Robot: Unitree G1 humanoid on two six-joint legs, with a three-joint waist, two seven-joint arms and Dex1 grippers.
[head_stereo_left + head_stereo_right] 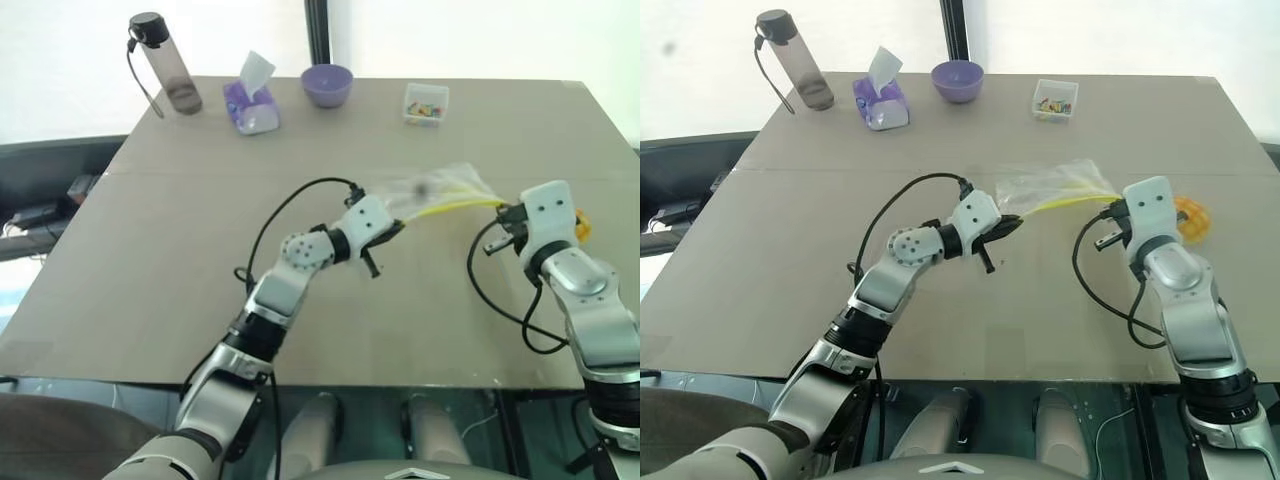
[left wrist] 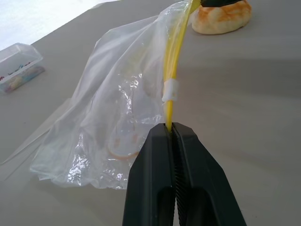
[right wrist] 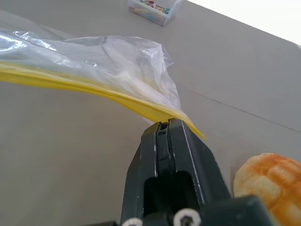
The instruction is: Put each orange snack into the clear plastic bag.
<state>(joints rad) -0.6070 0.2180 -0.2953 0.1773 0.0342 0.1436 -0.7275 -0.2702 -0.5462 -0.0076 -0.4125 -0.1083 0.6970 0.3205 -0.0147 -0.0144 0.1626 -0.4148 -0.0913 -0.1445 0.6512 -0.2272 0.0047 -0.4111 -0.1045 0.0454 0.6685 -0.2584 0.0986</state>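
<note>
bag: we hold the clear plastic bag (image 1: 440,190) above the table (image 1: 200,260), stretched between our two grippers, its body sagging to the far side.
left gripper: our left gripper (image 2: 173,134) is clamped on one end of the bag's yellow seal strip (image 2: 173,70).
right gripper: our right gripper (image 3: 164,127) is pinched tight on the other end of that strip.
bag axis: the strip runs side to side between the grippers, so the bag's long axis lies across us; the strip edge faces us and the crinkled body trails away toward the small clear box (image 1: 426,103) at the table's far edge.
snack: one orange snack (image 1: 1193,220) sits on the table just past the right end of the bag, beside our right gripper, outside the bag.
inside the bag: we see a pale orange-rimmed shape through the plastic in the left wrist view, but cannot tell whether it is a snack.
progress: we judge the work early; the mouth looks pressed flat, and at least this snack is left to go in.
</note>
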